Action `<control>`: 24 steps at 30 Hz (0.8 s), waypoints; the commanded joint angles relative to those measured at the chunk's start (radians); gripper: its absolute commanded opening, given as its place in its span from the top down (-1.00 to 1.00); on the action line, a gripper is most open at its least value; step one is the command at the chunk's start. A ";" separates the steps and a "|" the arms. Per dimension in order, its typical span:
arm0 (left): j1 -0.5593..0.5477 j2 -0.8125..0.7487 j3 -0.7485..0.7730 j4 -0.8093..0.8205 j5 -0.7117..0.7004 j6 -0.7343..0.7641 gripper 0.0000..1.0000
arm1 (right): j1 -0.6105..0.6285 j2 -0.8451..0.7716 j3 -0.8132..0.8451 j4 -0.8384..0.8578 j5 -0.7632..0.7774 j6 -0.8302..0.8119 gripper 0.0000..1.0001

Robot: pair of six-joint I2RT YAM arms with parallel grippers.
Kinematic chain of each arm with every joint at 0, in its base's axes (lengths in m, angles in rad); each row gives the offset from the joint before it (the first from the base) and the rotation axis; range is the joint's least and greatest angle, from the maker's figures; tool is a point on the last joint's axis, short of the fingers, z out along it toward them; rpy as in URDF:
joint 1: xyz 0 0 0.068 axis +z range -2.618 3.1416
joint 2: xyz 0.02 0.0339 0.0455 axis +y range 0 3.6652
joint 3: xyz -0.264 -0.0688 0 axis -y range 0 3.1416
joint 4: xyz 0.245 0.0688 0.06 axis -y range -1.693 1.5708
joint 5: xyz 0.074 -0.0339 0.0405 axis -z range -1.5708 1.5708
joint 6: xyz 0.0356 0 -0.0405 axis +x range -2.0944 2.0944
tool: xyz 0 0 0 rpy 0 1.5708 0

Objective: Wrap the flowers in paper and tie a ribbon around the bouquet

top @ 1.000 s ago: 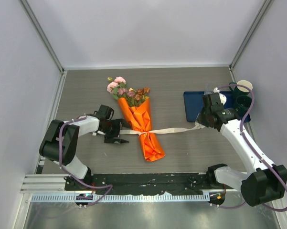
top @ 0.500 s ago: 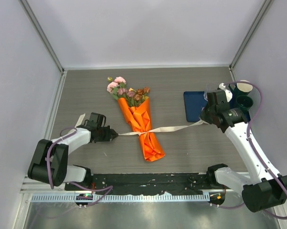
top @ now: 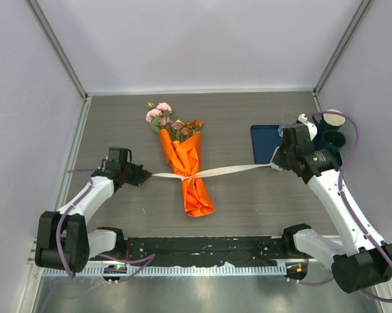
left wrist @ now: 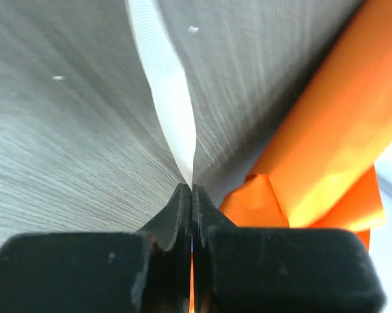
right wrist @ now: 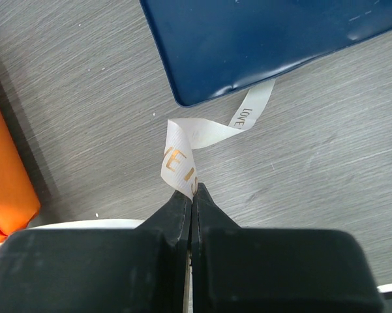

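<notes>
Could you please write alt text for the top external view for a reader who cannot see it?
A cream ribbon is held taut around an orange-wrapped bouquet, with the left pincer and right pincer each shut on one end. A blue tray lies near the right pincer.

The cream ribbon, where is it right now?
In the overhead view the cream-white ribbon runs across the middle, looped around the orange paper bouquet, gripped on each side by the left hand and right hand.

Bouquet (top: 182, 154) mid-table; ribbon (top: 228, 171) crosses it left to right; tray (top: 262, 145) right, cups (top: 334, 139) far right.
</notes>
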State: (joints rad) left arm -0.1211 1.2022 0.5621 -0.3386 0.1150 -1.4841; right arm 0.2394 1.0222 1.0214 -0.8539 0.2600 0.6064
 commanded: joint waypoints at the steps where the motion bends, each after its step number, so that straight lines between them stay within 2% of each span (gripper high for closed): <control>1: -0.037 -0.050 0.053 -0.037 0.003 0.245 1.00 | -0.005 -0.008 -0.001 0.073 0.013 -0.068 1.00; 4: -0.048 -0.116 0.030 -0.050 -0.075 0.268 1.00 | -0.005 -0.010 0.003 0.079 -0.001 -0.068 1.00; 8: -0.026 -0.142 0.007 -0.050 -0.098 0.262 1.00 | -0.005 -0.030 0.012 0.043 0.059 -0.039 1.00; 16: 0.040 0.002 0.015 0.065 0.006 0.202 1.00 | -0.006 -0.065 -0.007 0.026 0.082 -0.007 1.00; 24: 0.054 0.161 0.028 0.161 0.083 0.171 0.96 | -0.006 -0.076 -0.027 0.019 0.085 -0.007 1.00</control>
State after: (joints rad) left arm -0.0891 1.3182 0.5819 -0.2577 0.1986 -1.2938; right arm 0.2401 0.9749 0.9905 -0.8326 0.2825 0.6041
